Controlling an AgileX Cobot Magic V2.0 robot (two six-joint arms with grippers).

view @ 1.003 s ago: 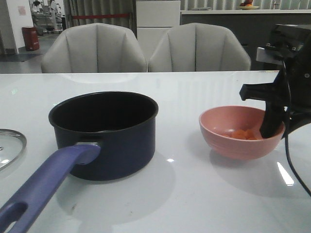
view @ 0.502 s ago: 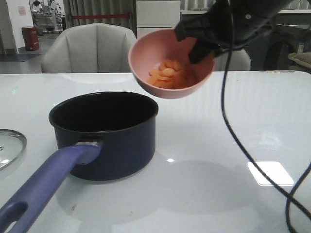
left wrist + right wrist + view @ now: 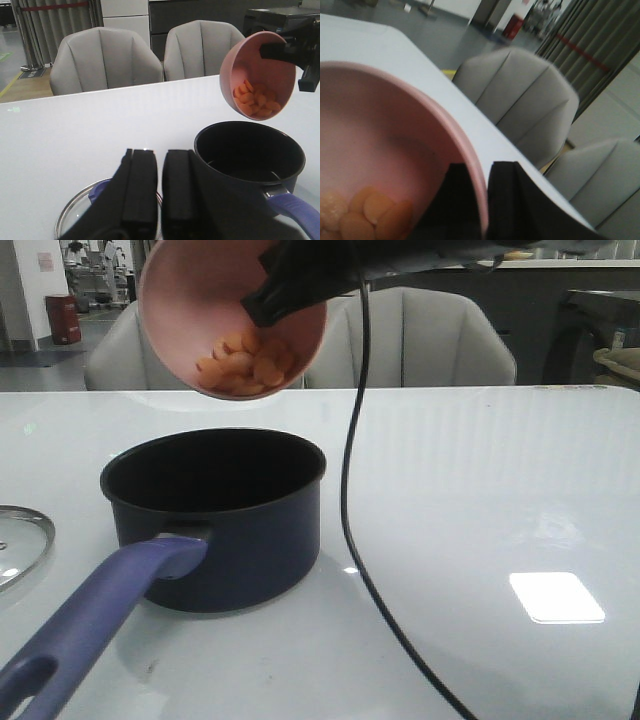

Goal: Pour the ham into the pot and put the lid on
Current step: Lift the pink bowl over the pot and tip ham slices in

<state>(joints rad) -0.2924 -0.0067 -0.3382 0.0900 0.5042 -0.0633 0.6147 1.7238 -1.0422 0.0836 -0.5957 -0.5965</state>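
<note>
Right gripper [image 3: 262, 306] pinching tilted pink bowl's [image 3: 190, 300] rim, ham [image 3: 245, 364] inside, above pot [image 3: 215, 515].

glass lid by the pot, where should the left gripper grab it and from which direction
Probably by the blue-purple knob at the centre of the round clear glass lid, coming straight down from above. The lid lies flat on the white table left of the dark navy saucepan, so its thin metal rim offers little to pinch. The knob shows just left of the gripper's fingers in the left wrist view.

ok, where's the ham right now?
In the front view the ham sits inside the tilted pink bowl, held by the right gripper in the air above the pot, left of centre.
</note>
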